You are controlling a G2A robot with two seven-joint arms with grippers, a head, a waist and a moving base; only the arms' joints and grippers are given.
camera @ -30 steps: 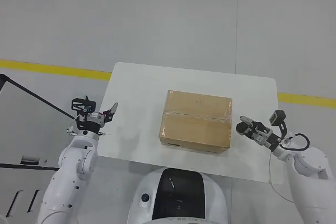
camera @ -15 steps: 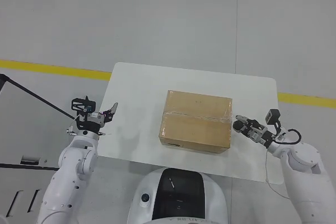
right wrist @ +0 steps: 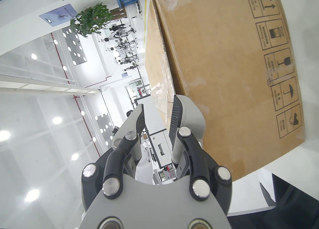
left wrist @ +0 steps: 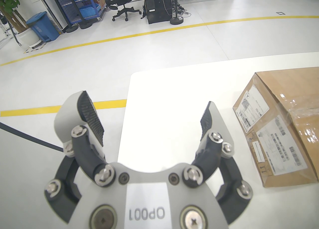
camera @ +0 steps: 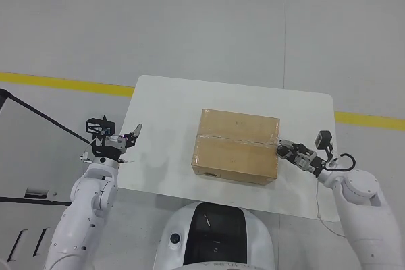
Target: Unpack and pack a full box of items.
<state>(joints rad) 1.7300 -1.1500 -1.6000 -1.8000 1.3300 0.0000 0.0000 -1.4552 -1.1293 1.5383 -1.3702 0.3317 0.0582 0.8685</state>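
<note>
We see the taped-shut cardboard box (camera: 236, 145) sitting mid-counter (camera: 162, 101). Our right hand (right wrist: 159, 108) is just beside the box's right end, near the top edge, fingers slightly parted and grasping nothing. Our left hand (left wrist: 147, 110) hovers at the counter's left edge, well apart from the box, released wide.

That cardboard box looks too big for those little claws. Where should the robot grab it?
Probably by its two short ends, one gripper pressing in from each side: the box is taped shut, flat-sided and far wider than either gripper opens. The right gripper sits at one end's top edge; the left gripper is open, well clear.
</note>
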